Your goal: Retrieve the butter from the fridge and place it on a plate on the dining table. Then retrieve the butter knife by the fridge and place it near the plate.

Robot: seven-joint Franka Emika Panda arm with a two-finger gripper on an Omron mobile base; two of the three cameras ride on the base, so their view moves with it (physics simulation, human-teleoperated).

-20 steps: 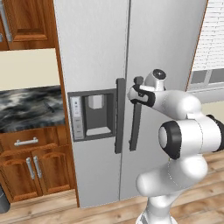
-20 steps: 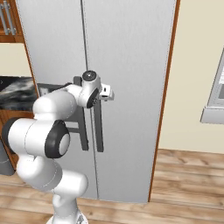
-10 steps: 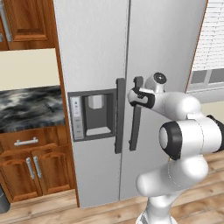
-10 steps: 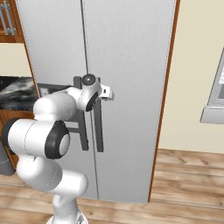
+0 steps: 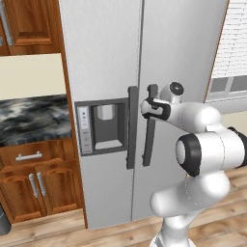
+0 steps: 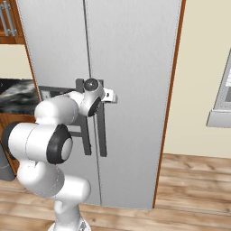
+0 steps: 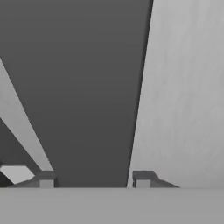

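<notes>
Left base view: a tall light grey fridge (image 5: 116, 72) with two doors fills the middle. Two dark vertical handles stand side by side at the seam between the doors. A water dispenser panel (image 5: 102, 125) sits in the left door, just left of the left handle (image 5: 131, 128). The white arm rises from the lower right and reaches forward to the right handle (image 5: 150, 124). The gripper (image 5: 147, 107) is at the upper part of that handle, its dark hand touching the bar. To the left of the fridge is a marbled tabletop (image 5: 33, 118) over wooden cabinet doors (image 5: 36, 190).

Right base view: the same fridge (image 6: 131, 54), closed, seen from the other side. The arm rises from the lower left. The gripper (image 6: 100, 97) meets the right handle (image 6: 101, 135) near its top, and a small pale fitting on the hand juts to the right. A wooden floor (image 6: 189, 185) runs along the bottom.

Hand view: the dark handle (image 7: 83, 87) runs as a wide band from top to bottom, with the pale door surface (image 7: 188, 87) to its right. The two fingertips (image 7: 142, 178) stand at either edge of the band. The jaws sit on both sides of the handle, clamped on it or very nearly so.
</notes>
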